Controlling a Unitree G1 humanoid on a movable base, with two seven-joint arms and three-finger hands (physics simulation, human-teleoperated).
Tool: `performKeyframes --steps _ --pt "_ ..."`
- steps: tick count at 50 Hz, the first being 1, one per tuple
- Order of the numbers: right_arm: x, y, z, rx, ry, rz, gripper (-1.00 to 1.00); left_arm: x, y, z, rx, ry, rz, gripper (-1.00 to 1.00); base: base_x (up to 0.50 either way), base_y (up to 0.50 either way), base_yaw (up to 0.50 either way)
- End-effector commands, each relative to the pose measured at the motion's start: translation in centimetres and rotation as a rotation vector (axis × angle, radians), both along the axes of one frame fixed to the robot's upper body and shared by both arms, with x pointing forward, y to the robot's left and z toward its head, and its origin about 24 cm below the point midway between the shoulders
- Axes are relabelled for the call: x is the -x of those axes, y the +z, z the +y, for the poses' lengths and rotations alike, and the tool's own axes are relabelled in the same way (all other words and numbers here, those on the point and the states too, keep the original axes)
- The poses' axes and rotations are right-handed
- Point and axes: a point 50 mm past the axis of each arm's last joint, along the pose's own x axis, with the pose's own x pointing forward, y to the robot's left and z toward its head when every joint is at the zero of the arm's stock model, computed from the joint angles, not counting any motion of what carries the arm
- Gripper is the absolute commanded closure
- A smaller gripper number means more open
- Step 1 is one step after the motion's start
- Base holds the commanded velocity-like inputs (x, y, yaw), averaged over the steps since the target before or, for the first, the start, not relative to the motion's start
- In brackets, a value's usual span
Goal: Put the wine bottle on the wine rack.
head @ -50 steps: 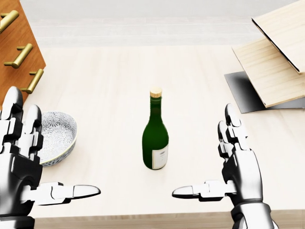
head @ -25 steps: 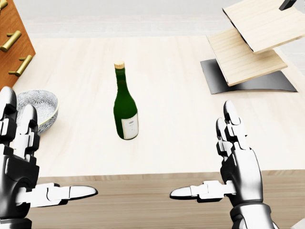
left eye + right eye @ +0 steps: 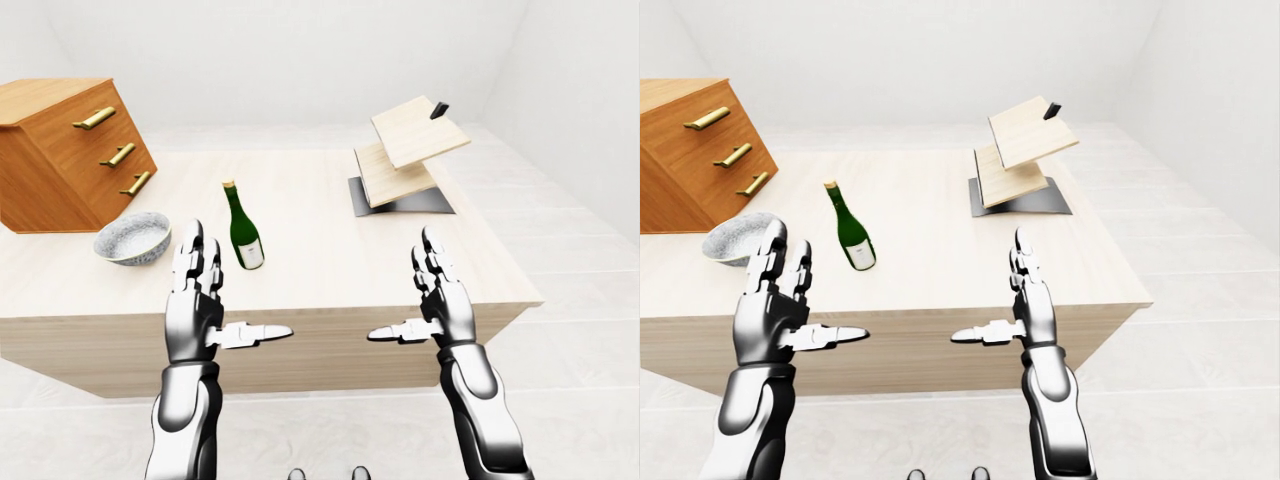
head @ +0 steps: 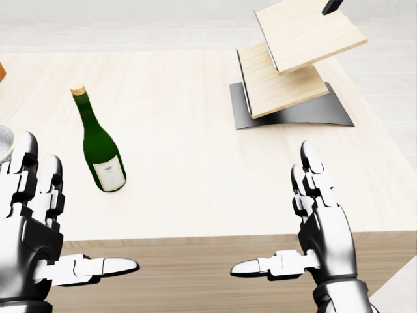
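while both hands hang open near the table's (image 3: 330, 285) bottom edge, neither holds anything. the left hand (image 4: 29, 228) has its fingers upright and thumb pointing right; the right hand (image 4: 319, 228) mirrors it, thumb pointing left. the green wine bottle (image 4: 100, 143) stands upright on the tabletop, just above and right of the left hand, apart from it. the wine rack (image 4: 293, 55), 2 tilted wooden boards on a dark base, sits well above the right hand. a patterned bowl (image 3: 132, 237) and a wooden drawer chest (image 3: 65, 150) lie up-left of the left hand.
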Motion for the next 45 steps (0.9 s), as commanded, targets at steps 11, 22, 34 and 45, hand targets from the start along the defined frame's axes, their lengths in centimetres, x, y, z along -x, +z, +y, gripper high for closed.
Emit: performKeyframes --steps 11,22,34,45 --pt "-0.3 -0.9 0.7 0.017 0.012 0.036 -1.0 0.1 -0.7 0.0 -0.012 -0.003 0.031 -1.0 0.0 0.0 0.49" --pt "-0.3 -0.7 0.5 0.004 0.006 0.031 -1.0 0.0 -0.5 0.3 -0.006 0.003 0.024 -1.0 0.0 0.0 0.5" --pt "-0.5 -0.7 0.6 0.011 0.012 0.03 -1.0 -0.3 -0.9 0.4 -0.002 0.002 0.039 -1.0 0.0 0.0 0.5" --pt "-0.6 -0.2 0.3 0.017 -0.016 0.009 -1.0 0.1 -0.2 0.3 -0.004 0.004 0.01 -1.0 -0.02 0.05 0.23"
